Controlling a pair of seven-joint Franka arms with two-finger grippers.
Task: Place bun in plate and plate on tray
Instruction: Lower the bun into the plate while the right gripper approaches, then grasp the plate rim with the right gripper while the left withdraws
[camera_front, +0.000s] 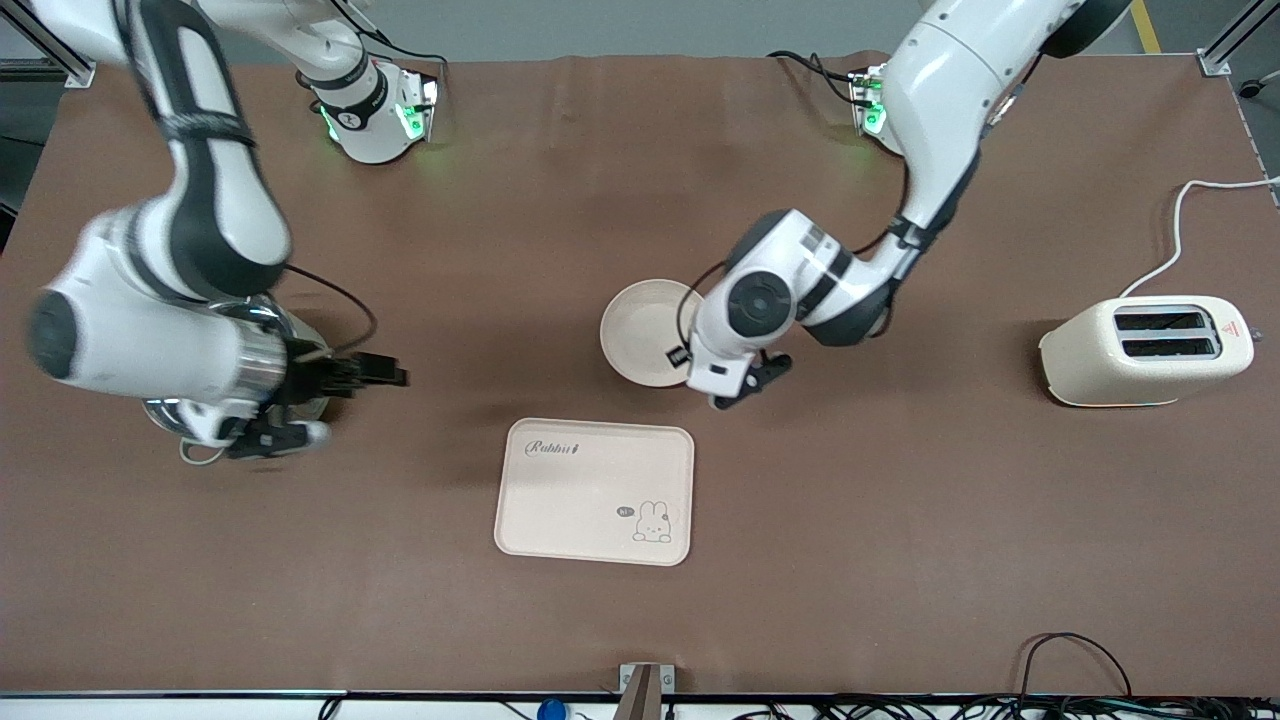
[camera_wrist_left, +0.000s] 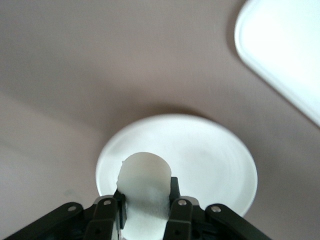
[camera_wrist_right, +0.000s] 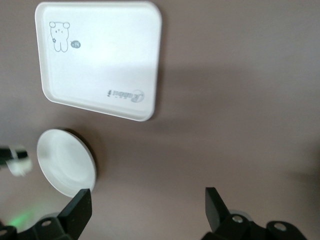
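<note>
Brown bench (camera_front: 900, 520); left pincer (camera_wrist_left: 145, 207), clenched on the bun (camera_wrist_left: 144, 185), hangs over the plate (camera_front: 640, 335), farther than the tray (camera_front: 597, 492); best lowered to the plate's centre before letting go; right pincer (camera_wrist_right: 145, 207) moves, released.

The front view looks down from high across the table, with the arm bases along the frame's top. Each wrist view looks down from its arm. All three share the plate (camera_front: 640, 330) and the tray (camera_front: 595, 492).

White arms, black joints, seemingly green base lights.
</note>
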